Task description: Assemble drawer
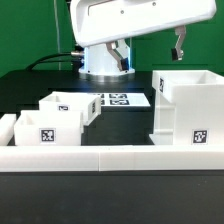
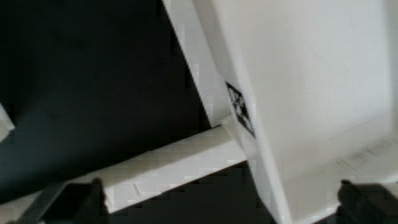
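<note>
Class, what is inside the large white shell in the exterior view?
Only bare white inner walls show at the shell's open top. Its front wall hides the lower interior, so any contents there cannot be seen.

White drawer shell (image 1: 188, 110) upright at the exterior view's right; near tray (image 1: 45, 130) and far tray (image 1: 68, 101) open-top, left, tagged

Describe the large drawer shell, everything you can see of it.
The drawer shell is a white, plastic-looking box with thin walls and a hollow, open inside. One black-and-white tag sits low on its near face. It stands upright on the dark table at the exterior view's right, just behind the front rail; whether they touch is unclear. The gripper hangs near its left wall, open, not gripping it.
</note>
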